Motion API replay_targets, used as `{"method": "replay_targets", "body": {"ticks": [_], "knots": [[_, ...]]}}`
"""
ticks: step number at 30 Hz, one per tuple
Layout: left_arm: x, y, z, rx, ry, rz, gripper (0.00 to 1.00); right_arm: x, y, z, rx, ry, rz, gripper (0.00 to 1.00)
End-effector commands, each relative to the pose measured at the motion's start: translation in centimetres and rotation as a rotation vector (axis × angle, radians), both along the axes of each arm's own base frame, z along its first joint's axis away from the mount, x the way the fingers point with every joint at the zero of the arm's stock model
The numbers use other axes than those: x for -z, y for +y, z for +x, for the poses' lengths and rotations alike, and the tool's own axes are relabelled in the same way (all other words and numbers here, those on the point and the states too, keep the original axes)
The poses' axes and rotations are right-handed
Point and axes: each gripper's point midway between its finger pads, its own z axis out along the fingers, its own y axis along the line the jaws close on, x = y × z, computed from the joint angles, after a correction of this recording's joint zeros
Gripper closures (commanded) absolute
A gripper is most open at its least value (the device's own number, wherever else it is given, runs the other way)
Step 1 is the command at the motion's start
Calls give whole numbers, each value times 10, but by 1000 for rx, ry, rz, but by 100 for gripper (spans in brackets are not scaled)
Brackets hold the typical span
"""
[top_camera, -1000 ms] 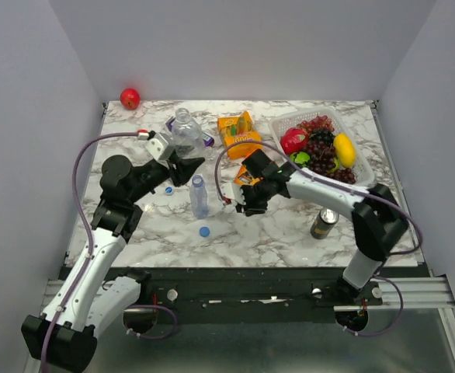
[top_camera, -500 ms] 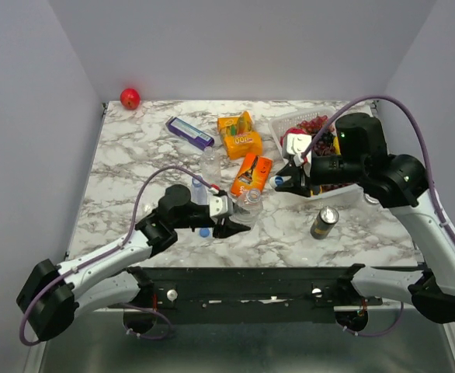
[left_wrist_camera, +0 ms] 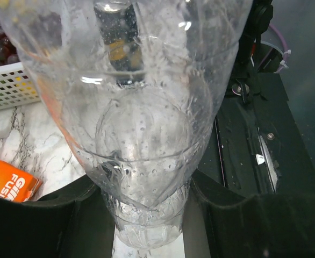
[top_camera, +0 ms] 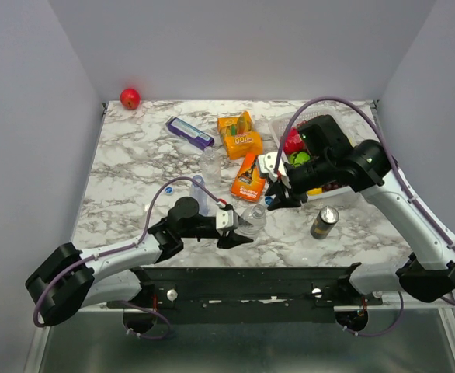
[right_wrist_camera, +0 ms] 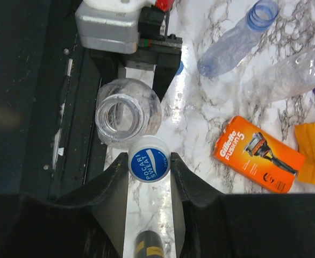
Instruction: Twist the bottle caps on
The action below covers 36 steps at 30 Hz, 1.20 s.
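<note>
My left gripper is shut on a clear bottle, holding it upright by its lower body near the table's front edge. In the left wrist view the bottle fills the frame between my fingers. My right gripper is shut on a blue cap marked POCARI SWEAT. It holds the cap just beside the bottle's open mouth, not on it. Two more clear bottles without caps are on the table to the left. Another blue cap peeks out behind the left gripper.
A dark drink can stands right of the held bottle. An orange razor pack, orange packs and a purple box lie behind. The fruit basket is back right, partly under my right arm. A red ball is far left.
My left gripper carried a bottle from the back left to the front edge. My right gripper, holding the cap, rose until the cap sits right beside the bottle's mouth.
</note>
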Motion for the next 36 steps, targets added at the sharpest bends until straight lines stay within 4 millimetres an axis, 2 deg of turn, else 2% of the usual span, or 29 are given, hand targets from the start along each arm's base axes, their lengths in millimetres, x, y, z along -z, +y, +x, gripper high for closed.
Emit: {"method": "replay_targets", "body": {"ticks": [1, 8, 12, 14, 22, 29, 36], "knots": [[-9, -6, 8, -20, -27, -23, 100, -19, 9, -12, -89, -3, 51, 69], [0, -1, 9, -44, -27, -6, 100, -11, 1, 0, -8, -29, -5, 71], [8, 1, 8, -40, -17, 18, 100, -16, 3, -4, -28, -12, 11, 71], [12, 0, 6, -26, -17, 33, 100, -25, 7, -8, -58, -4, 33, 71], [10, -2, 10, -27, -36, 40, 100, -35, 11, -11, -115, -19, 39, 70], [6, -3, 14, -44, -46, 26, 100, -13, 6, -35, -223, 34, -65, 68], [2, -4, 18, -65, -54, 9, 100, 8, 0, -34, -223, 9, -131, 68]]}}
